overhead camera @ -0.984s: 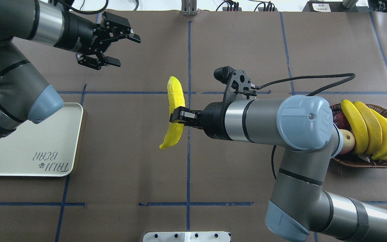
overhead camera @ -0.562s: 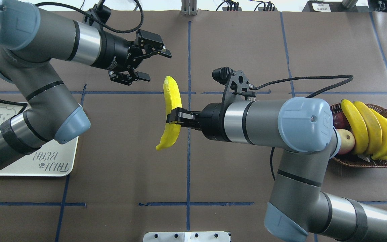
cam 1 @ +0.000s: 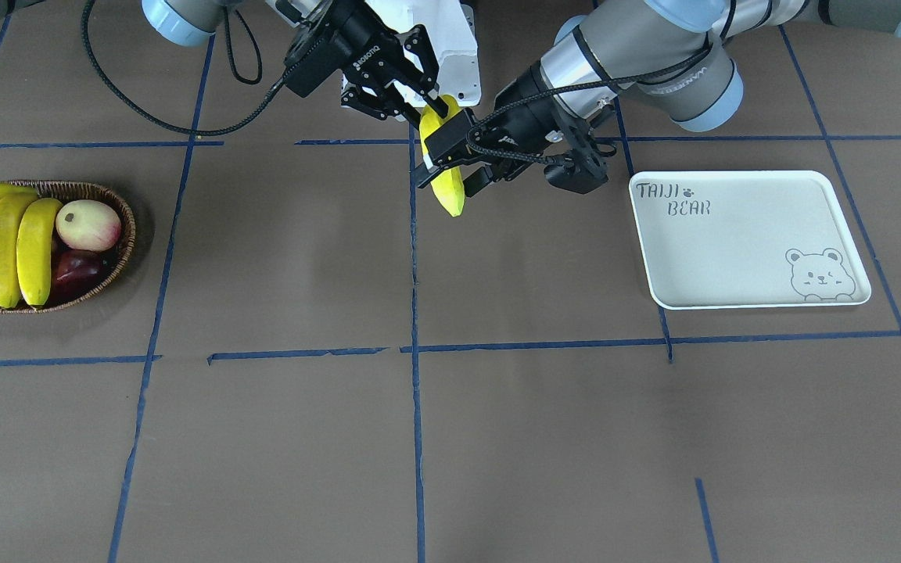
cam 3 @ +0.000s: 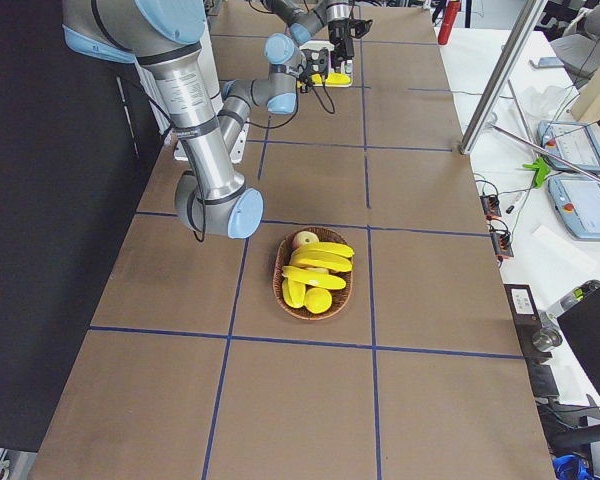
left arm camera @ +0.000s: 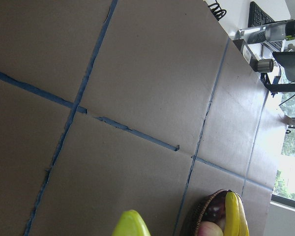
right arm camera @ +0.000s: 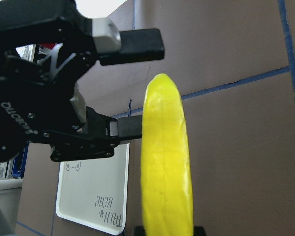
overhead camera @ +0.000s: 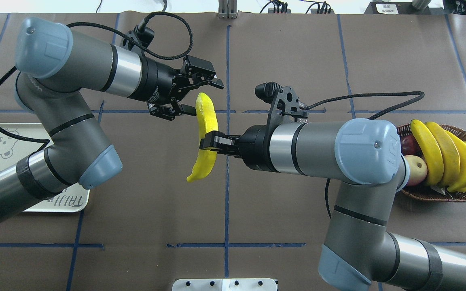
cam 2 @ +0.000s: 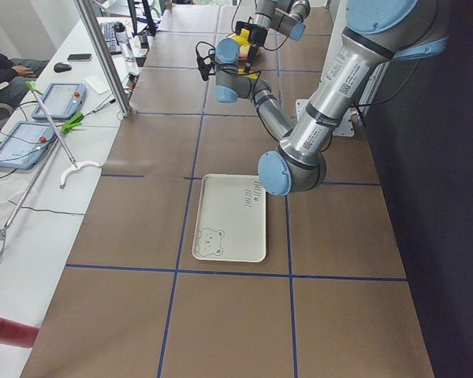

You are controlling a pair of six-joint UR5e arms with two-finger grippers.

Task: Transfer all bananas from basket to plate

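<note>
Two arms meet over the middle of the worktop (overhead camera: 297,52), clock bearings taken from the overhead view. The left arm (overhead camera: 75,121) comes in from 9 o'clock, the right arm (overhead camera: 318,147) from 3 o'clock. The plate (cam 1: 732,258) lies at 8 o'clock, no banana on it yet, partly hidden by the left arm. The basket (cam 1: 128,227) sits at 3 o'clock with the other bananas (cam 1: 5,242), a peach (cam 1: 88,224) and a mango (cam 1: 75,270). One banana (overhead camera: 205,121) hangs in the air at the centre, well apart from both. The right tool (overhead camera: 208,144) is clamped across its middle. The left tool (overhead camera: 206,97) is spread wide, its fingers (overhead camera: 187,109) either side of the banana's far end without pinching it.

The step looks like a mid-air handover. Done well, I judge, the left tool slides further on, so its pads bear on the thick part rather than the tapering end, yet clear of the right tool. It should close fully before the right tool lets go. The glossy skin may slip, and a grip far from the middle would let the free end swing down.

The banana's long axis runs roughly 12 to 6 o'clock, the near end drifting toward 7. Its curve bulges toward 3 o'clock, at the right tool. Which end is the stem I cannot tell.
</note>
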